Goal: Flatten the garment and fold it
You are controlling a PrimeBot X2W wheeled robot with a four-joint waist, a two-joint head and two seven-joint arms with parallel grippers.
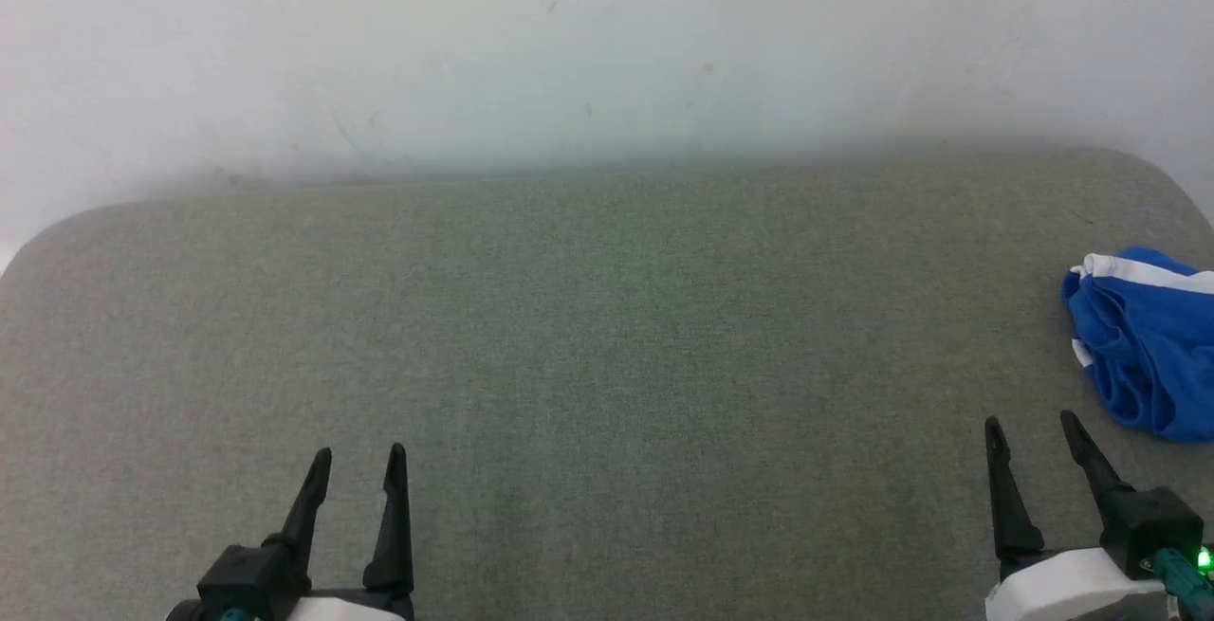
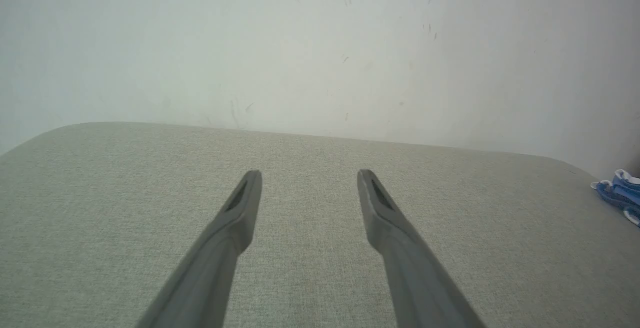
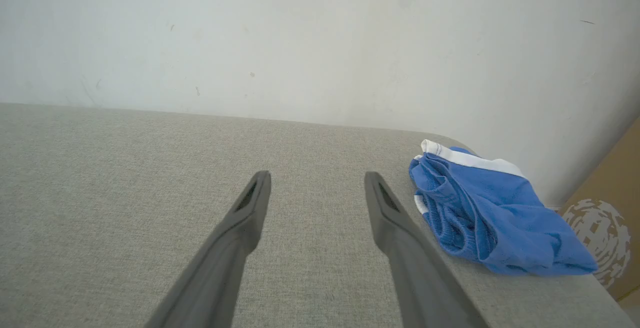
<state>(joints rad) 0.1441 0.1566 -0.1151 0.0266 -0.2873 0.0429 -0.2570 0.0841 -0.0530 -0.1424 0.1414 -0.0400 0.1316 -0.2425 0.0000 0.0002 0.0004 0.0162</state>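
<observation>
Blue shorts (image 1: 1143, 356): crumpled heap at the far right of the tabletop (image 1: 607, 318), near its rounded far-right corner. In the head view part of the heap is cut off by the picture's edge. Not flattened; no fold begun. A white stripe (image 3: 470, 157) runs across the far side of the heap. The gathered waistband (image 3: 445, 218) is bunched on the side facing the middle of the tabletop. The right wrist view shows the heap longer than it is wide, running from the far stripe end toward the near right edge. The true long axis of the shorts cannot be told while they are bunched.

Right gripper (image 1: 1031, 422): fingers spread wide, nothing between them, hovering over bare cloth surface. The shorts lie ahead of its tips and to its right, near but not touching. The fingers point past the heap's left side, not at it.

Left gripper (image 1: 360, 453): fingers likewise wide apart and empty, low at the near left, well apart from the shorts. Across the tabletop from it, the left wrist view catches just a sliver of blue at its right edge.

Judgement: the right arm is clearly nearer. The first reach should go forward and rightward to the waistband side. The left arm would have to cross most of the tabletop to help spread.

Surroundings: pale scuffed wall (image 1: 607, 33) behind; cardboard box (image 3: 607, 208) beyond the right edge.
</observation>
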